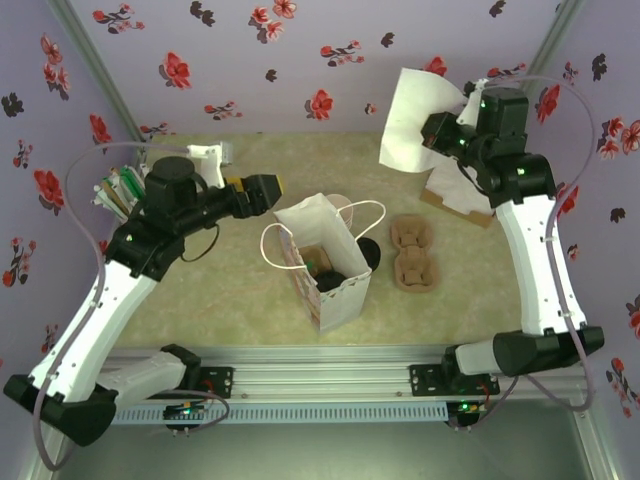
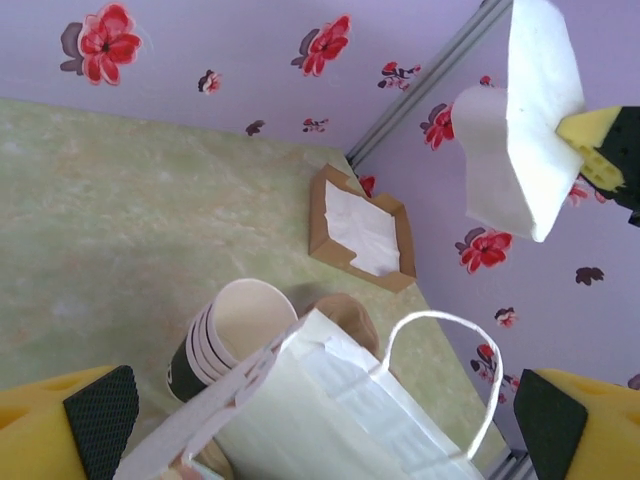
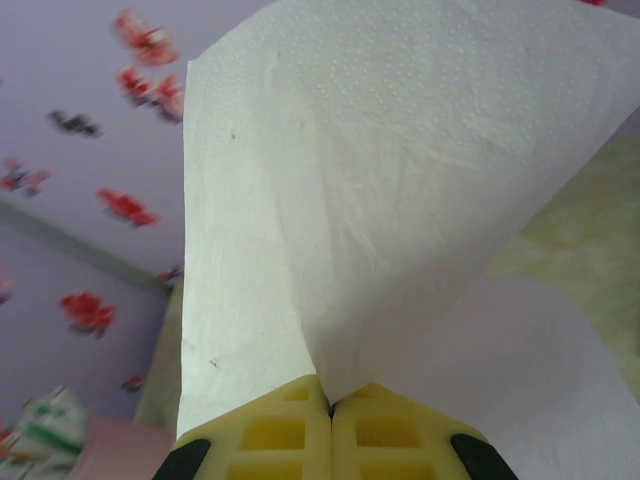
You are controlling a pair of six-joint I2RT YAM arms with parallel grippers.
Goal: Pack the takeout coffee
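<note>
The pale green marbled worktop (image 1: 200, 300) carries a white paper carrier bag (image 1: 345, 300) with string handles, standing upright and open at its middle. A large white paper napkin (image 1: 415, 125) fans out above the brown cardboard napkin tray (image 1: 460, 200), pinched at one fold by the tightly closed right end effector (image 3: 330, 408). To pack it well, I would carry the sheet over the bag's mouth, lower it past the rim clear of the handles, and only then let go. The right arm reaches up and back with its elbow high. The left arm stretches toward the bag's far side, its end effector (image 1: 265, 190) spread wide and holding nothing. The takeout coffee (image 1: 330, 283), a dark cup under a round black lid, sits inside the bag.
</note>
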